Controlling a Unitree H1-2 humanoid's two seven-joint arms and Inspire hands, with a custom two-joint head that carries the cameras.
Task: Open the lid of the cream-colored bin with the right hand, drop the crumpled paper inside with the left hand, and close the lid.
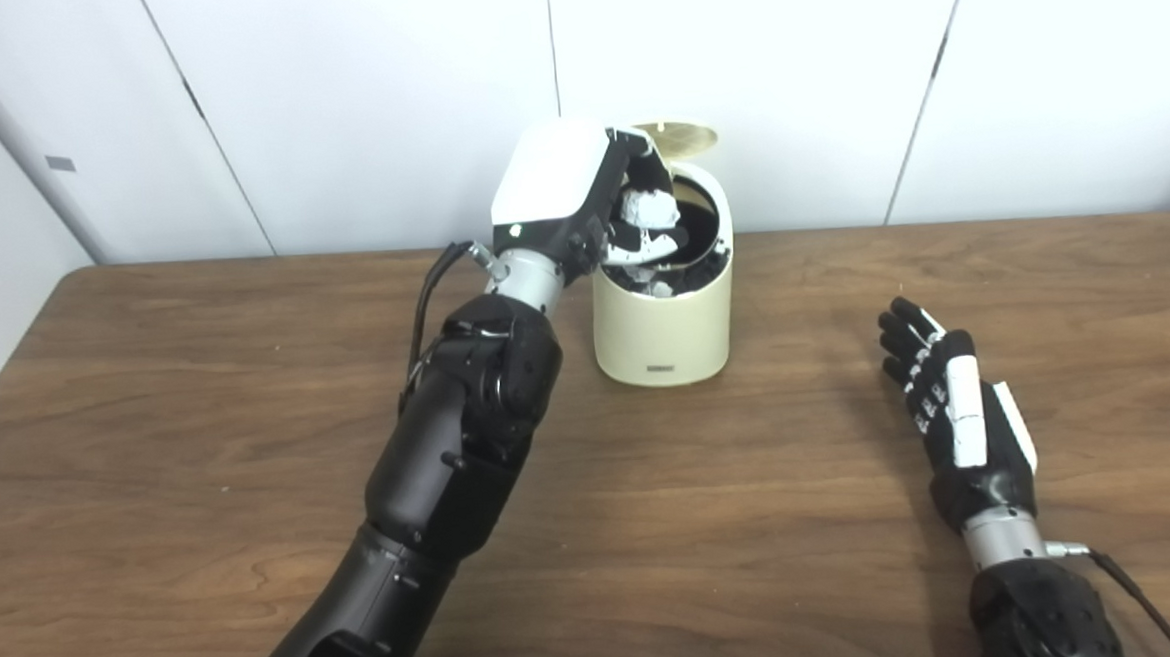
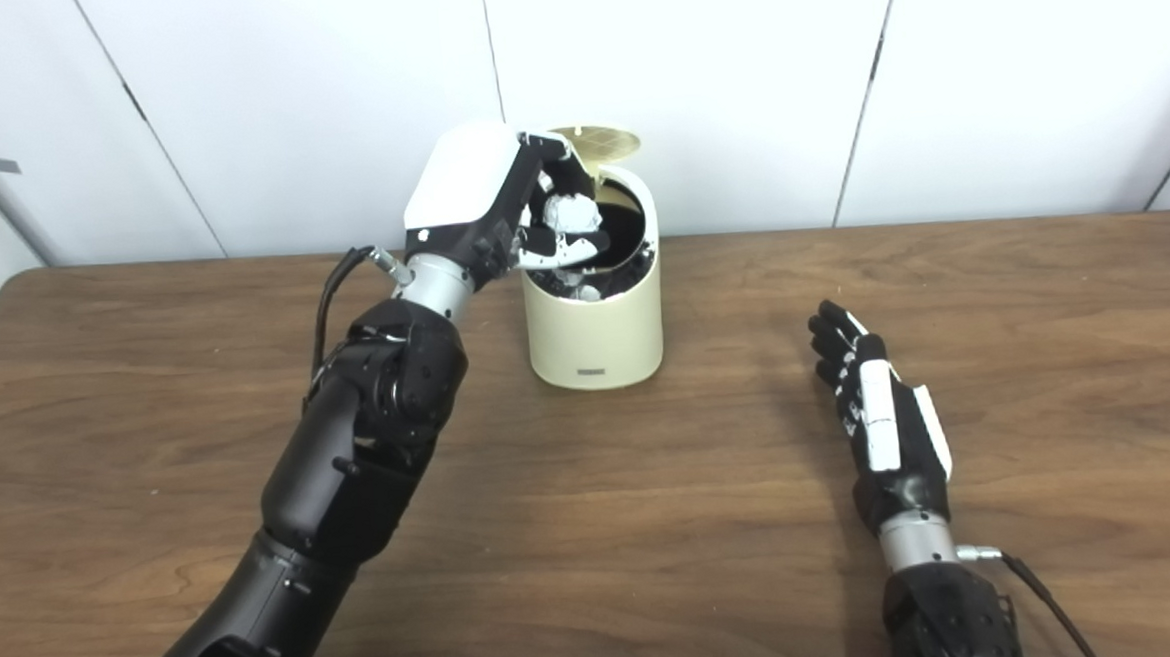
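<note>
The cream-colored bin (image 1: 663, 334) stands upright near the table's back edge, its round lid (image 1: 680, 137) tipped up behind the dark opening. My left hand (image 1: 578, 201) reaches over the bin's mouth from the left, fingers curled around a white crumpled paper (image 1: 647, 208) held just above the opening. No other paper shows inside the bin. My right hand (image 1: 949, 400) is held on its side above the table to the right of the bin, apart from it, fingers straight and holding nothing.
The brown wooden table (image 1: 199, 409) runs wide on both sides. White wall panels (image 1: 383, 99) rise right behind the bin. A cable (image 1: 1129, 590) trails from my right wrist near the bottom right corner.
</note>
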